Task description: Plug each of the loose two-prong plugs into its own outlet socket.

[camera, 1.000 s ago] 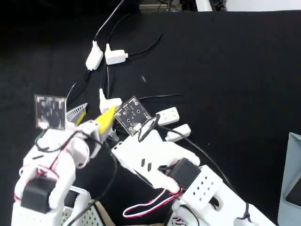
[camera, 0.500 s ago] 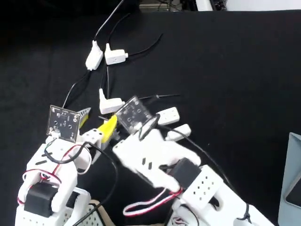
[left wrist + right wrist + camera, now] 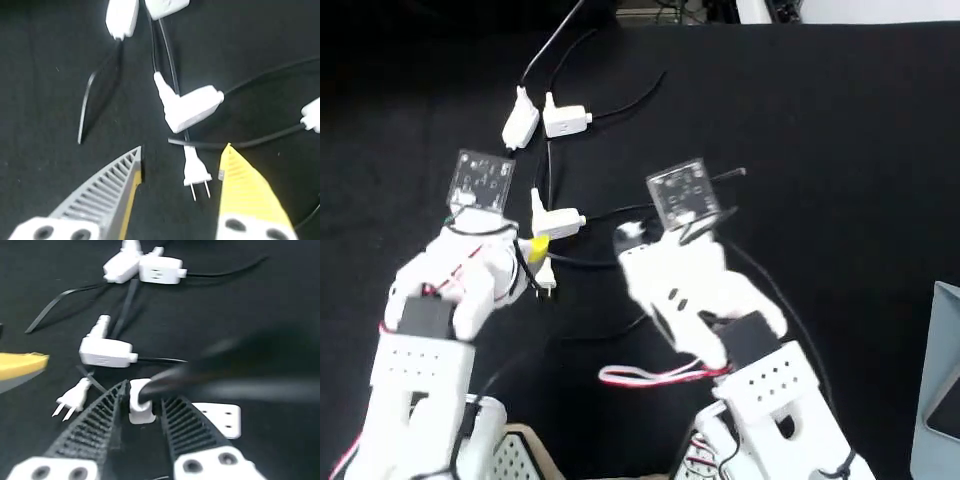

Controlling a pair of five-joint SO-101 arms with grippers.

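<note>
My left gripper [image 3: 183, 148] hangs with fingers [image 3: 242, 185] spread. Between them I see a loose two-prong plug [image 3: 196, 172], just beside a white outlet socket [image 3: 192, 107].

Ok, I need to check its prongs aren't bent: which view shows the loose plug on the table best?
The left wrist view: the loose plug lies close, both prongs plain. The right wrist view shows it farther off, prongs less distinct; the high view, only a small white shape.

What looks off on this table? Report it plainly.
Nothing broken or spilled. One two-prong plug lies loose, prongs bare, under the open left gripper, a black cable crossing just behind it. The right gripper is shut on an outlet socket.
</note>
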